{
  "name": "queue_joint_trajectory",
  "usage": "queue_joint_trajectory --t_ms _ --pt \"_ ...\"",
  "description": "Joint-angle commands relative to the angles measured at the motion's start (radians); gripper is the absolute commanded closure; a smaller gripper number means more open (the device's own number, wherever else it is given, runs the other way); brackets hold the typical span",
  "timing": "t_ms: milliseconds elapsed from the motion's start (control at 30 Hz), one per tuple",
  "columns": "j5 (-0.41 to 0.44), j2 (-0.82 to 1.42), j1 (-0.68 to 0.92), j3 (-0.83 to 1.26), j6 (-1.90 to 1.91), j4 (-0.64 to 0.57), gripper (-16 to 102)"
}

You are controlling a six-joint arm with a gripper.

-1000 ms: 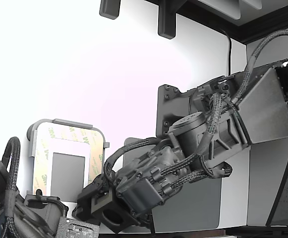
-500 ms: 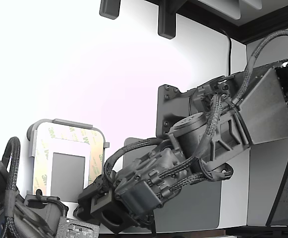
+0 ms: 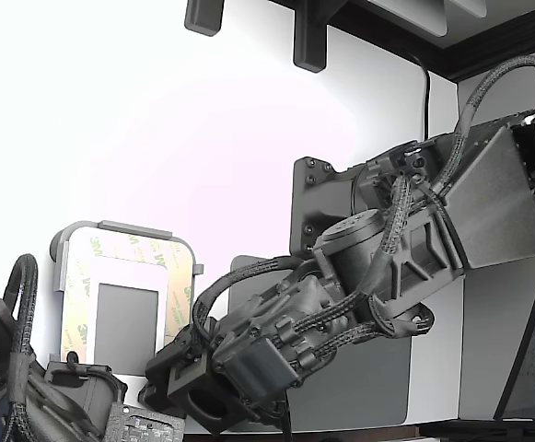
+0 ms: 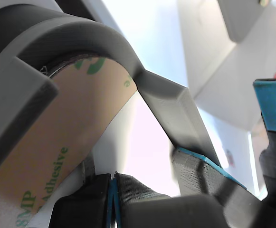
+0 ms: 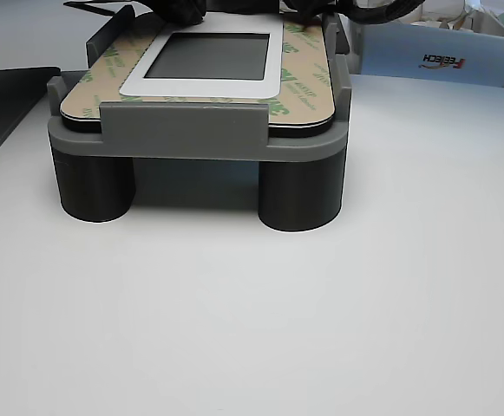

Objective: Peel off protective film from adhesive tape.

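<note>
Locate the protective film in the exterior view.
The film lies at the exterior view's lower left, bordering a grey rectangle inside the tray, beside the gripper.

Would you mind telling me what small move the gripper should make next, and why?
Probably open the gripper, ease it in toward the film's curved corner edge and close on it. The film still lies flat around the tray, and the blue pads appear pressed together.
</note>
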Motion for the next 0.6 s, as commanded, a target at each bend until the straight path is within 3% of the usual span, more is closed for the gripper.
queue_joint_trajectory --t_ms 0,567 --pt "-0.009 0.020 -0.011 -0.031 0.005 -0.008 98" --pt "-0.009 0.035 -0.017 -0.012 0.014 -0.021 94"
